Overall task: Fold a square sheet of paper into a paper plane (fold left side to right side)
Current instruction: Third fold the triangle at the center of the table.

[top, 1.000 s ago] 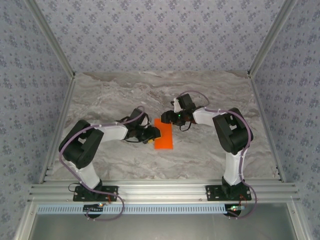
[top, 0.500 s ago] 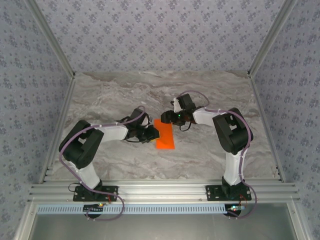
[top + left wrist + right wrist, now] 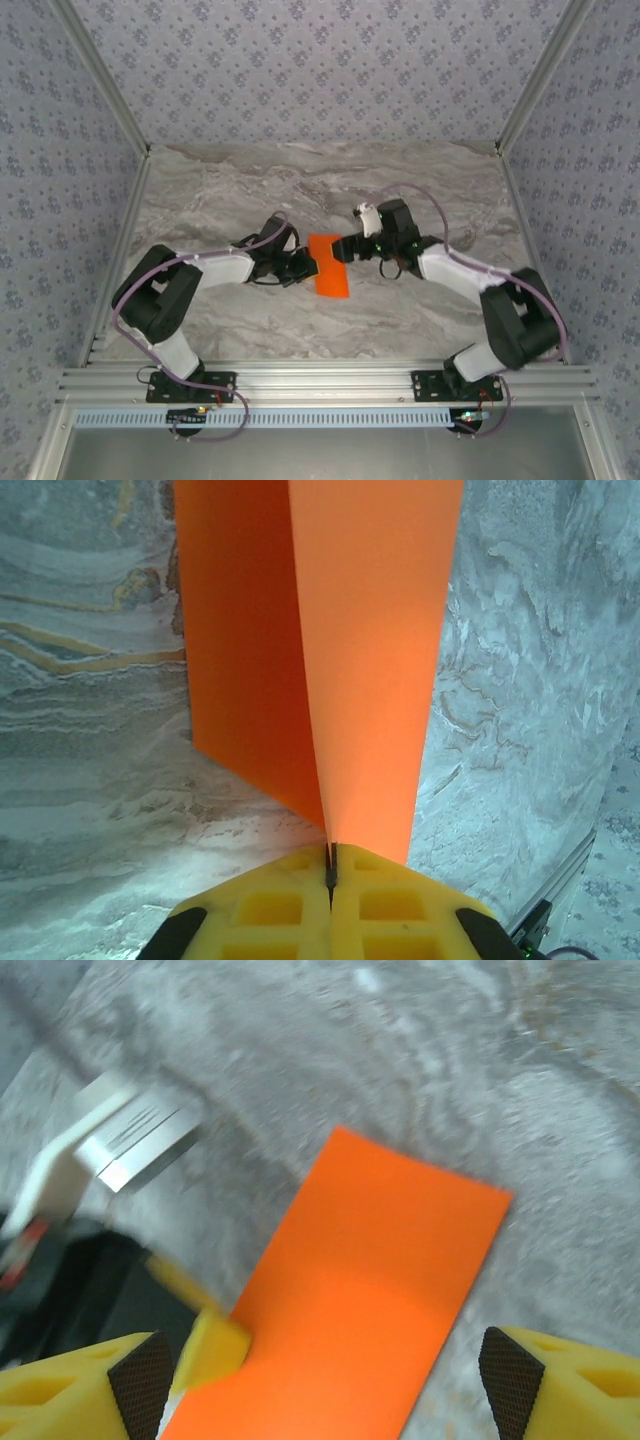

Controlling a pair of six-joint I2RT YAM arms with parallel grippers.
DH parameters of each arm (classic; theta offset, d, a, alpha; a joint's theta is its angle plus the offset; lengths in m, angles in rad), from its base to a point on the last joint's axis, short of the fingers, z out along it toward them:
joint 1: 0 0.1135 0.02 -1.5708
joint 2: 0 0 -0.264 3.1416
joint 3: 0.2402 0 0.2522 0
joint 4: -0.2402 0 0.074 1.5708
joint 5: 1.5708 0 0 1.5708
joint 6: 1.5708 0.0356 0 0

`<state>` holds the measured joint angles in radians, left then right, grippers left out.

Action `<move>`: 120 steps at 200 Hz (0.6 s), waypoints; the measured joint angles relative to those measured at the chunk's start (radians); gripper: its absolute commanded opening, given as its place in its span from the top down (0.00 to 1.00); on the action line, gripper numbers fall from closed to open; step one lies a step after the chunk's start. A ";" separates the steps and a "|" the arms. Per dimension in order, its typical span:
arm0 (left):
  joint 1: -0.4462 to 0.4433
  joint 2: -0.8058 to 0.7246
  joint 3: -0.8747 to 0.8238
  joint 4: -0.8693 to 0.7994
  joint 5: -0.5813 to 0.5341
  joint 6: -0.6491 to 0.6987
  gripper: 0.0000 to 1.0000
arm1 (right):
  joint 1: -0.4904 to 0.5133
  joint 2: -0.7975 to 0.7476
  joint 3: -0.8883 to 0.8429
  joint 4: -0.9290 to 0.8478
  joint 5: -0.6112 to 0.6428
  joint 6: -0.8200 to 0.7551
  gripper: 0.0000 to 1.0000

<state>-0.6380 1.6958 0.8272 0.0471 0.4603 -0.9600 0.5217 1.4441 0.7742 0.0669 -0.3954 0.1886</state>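
1. Sheet of paper (image 3: 329, 266), orange-red, doubled into a narrow rectangle, lies mid-tabletop (image 3: 220, 190).
2. Left gripper (image 3: 331, 855): jaws clenched on the sheet's edge, its two layers parting beyond the pinch.
3. Right gripper (image 3: 352, 247): jaws released, spread wide over the sheet.

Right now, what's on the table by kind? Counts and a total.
Orange paper: 1, the square sheet of paper
Total: 1
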 measured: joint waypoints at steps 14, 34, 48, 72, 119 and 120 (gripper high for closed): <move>0.000 0.000 0.000 0.003 0.000 -0.005 0.99 | 0.069 -0.092 -0.095 0.024 0.027 -0.059 0.16; 0.000 -0.002 0.000 0.002 0.000 -0.012 0.99 | 0.199 -0.173 -0.202 0.034 0.099 -0.135 0.16; 0.000 -0.005 0.000 0.002 0.000 -0.018 1.00 | 0.283 -0.182 -0.236 0.037 0.164 -0.175 0.16; 0.000 -0.007 0.000 0.002 0.002 -0.022 1.00 | 0.401 -0.158 -0.248 0.045 0.301 -0.225 0.16; 0.000 -0.007 0.000 0.002 0.008 -0.022 1.00 | 0.505 0.011 -0.181 0.073 0.496 -0.296 0.17; 0.000 -0.007 0.000 0.002 0.008 -0.022 1.00 | 0.505 0.013 -0.179 0.073 0.498 -0.296 0.17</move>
<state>-0.6380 1.6886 0.8272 0.0494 0.4686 -0.9821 1.0271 1.4570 0.5949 0.1398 0.1028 -0.1078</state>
